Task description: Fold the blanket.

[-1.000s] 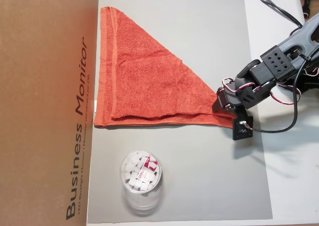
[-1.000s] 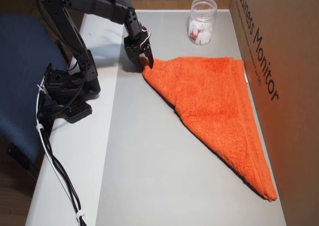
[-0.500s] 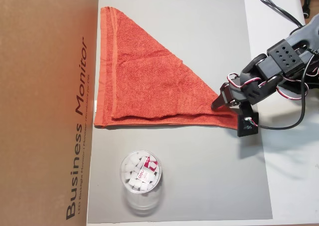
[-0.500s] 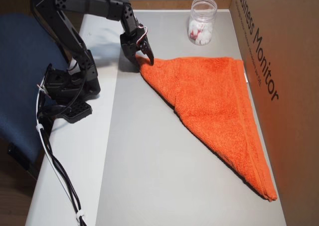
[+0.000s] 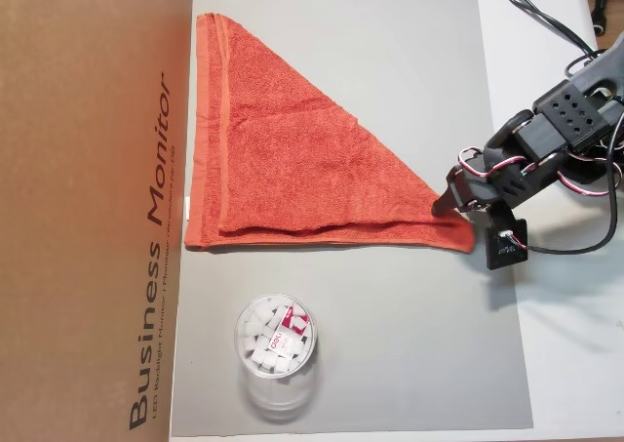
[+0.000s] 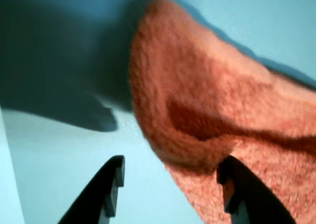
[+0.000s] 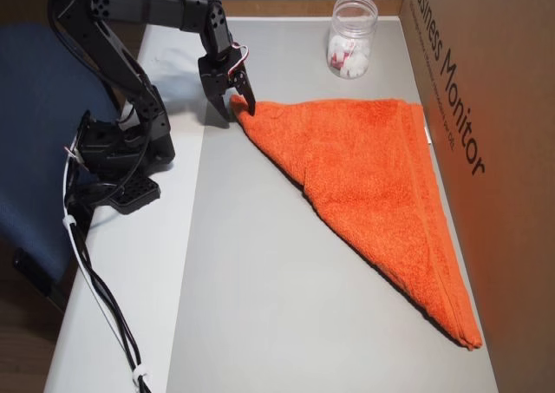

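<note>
Nearest the arm's base, in an overhead view, the gripper (image 7: pixel 232 107) hangs at the pointed corner of the blanket (image 7: pixel 368 180), where the grey mat (image 7: pixel 260 280) meets the white table (image 7: pixel 130 271). In the wrist view the two dark fingertips (image 6: pixel 111 182) stand spread apart with bare mat between them; one tip sits against the edge of the blanket (image 6: pixel 212 120) and the other is clear of it, so the gripper (image 6: pixel 170 184) holds nothing. The corner of the cloth bulges up slightly in front of the fingers.

The blanket lies folded into a triangle, flat on the mat. In an overhead view the blanket (image 5: pixel 283 169) has its long hemmed side running along the cardboard box (image 5: pixel 88 198), touching or nearly touching it, while its point reaches to the gripper (image 5: pixel 450 208) at the mat's right side. A second layer shows as a step along the lower edge.

Beyond the blanket, a clear plastic jar (image 5: pixel 276 349) with white pieces inside stands on the mat, apart from the cloth and just beside the box. Black cables (image 7: pixel 95 298) trail along the table behind the arm, next to a blue chair (image 7: pixel 30 150).
</note>
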`<move>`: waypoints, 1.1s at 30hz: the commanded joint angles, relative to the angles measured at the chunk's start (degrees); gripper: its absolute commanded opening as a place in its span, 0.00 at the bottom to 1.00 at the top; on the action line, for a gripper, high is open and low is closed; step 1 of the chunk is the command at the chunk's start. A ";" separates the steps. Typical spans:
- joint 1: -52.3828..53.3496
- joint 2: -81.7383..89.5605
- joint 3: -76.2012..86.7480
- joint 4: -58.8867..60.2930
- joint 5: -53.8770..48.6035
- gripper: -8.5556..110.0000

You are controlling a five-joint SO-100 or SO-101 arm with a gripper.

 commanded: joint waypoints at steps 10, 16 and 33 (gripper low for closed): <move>0.18 0.70 5.54 -11.34 0.35 0.23; 0.00 0.70 5.27 -11.43 0.35 0.18; -0.26 0.70 5.19 -16.79 0.44 0.07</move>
